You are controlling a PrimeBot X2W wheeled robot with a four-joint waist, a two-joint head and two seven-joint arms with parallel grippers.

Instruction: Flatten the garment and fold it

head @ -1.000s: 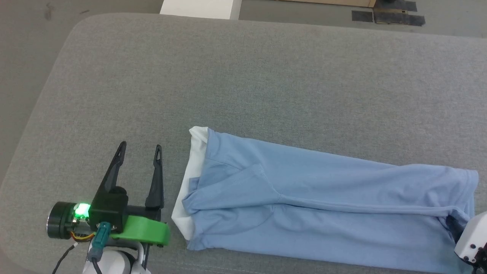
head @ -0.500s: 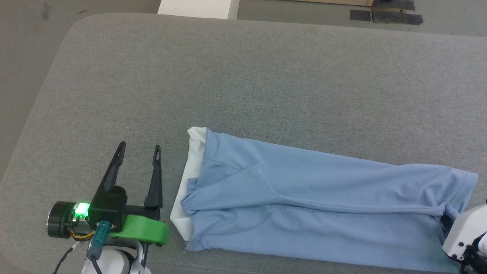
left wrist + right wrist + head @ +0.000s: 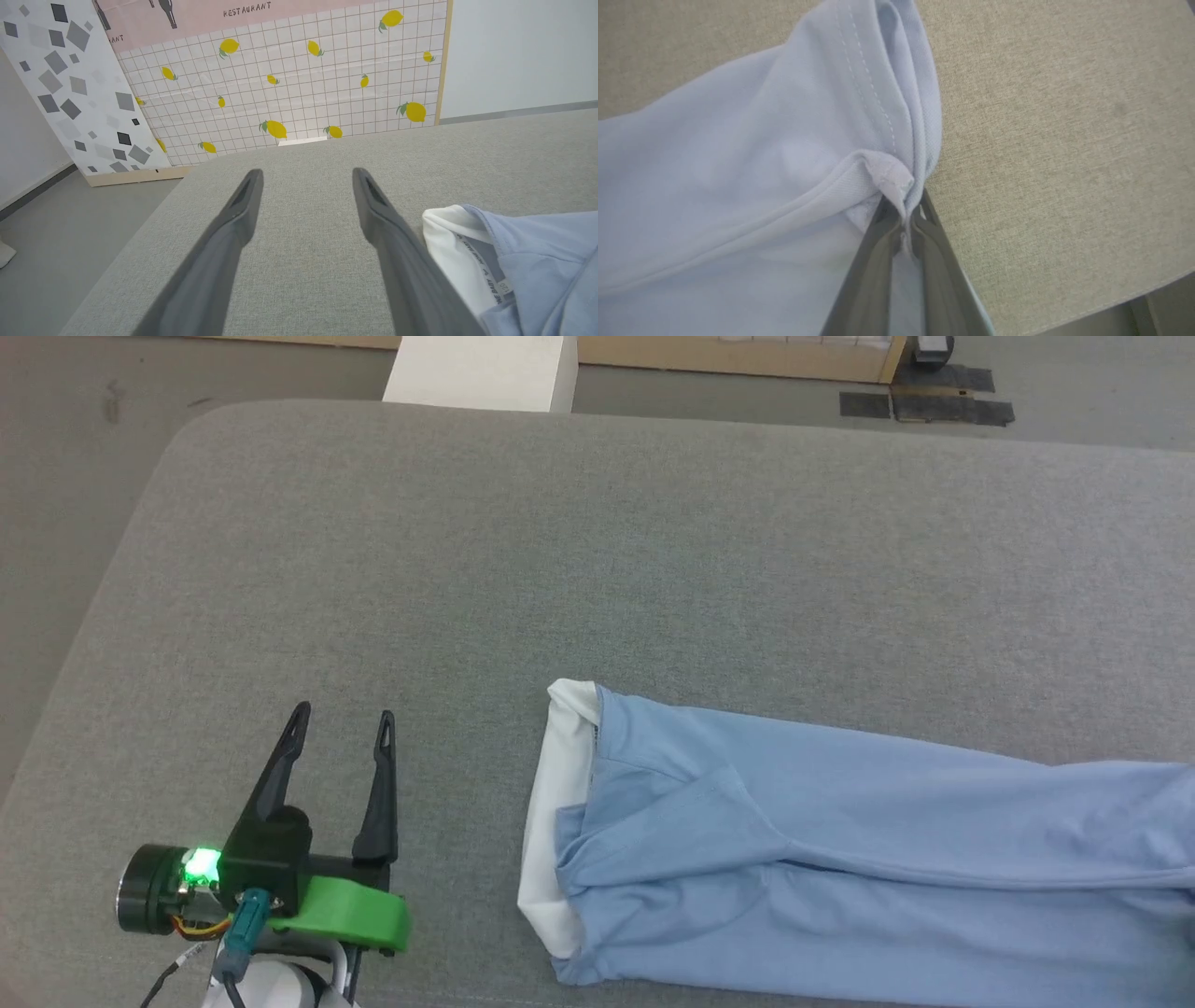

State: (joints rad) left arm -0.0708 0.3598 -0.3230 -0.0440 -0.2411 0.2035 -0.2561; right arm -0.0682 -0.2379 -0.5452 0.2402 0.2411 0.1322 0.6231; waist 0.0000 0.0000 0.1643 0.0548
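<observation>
Folding: our right gripper (image 3: 903,212) clamps garment (image 3: 738,163) hem; left gripper (image 3: 344,714) wide, lower left. Next, we likely carry hem toward collar (image 3: 551,821).

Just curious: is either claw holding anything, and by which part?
The right gripper pinches the blue garment at a bunched fold of its stitched hem. The left gripper is open, holding nothing.

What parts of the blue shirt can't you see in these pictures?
- Head view: the garment runs off the right edge, so its far end is cut off.
- Left wrist view: the collar label, near the open left tool, has print too small to read fully.
- Right wrist view: bunched cloth covers the tips of the shut right tool.
</observation>
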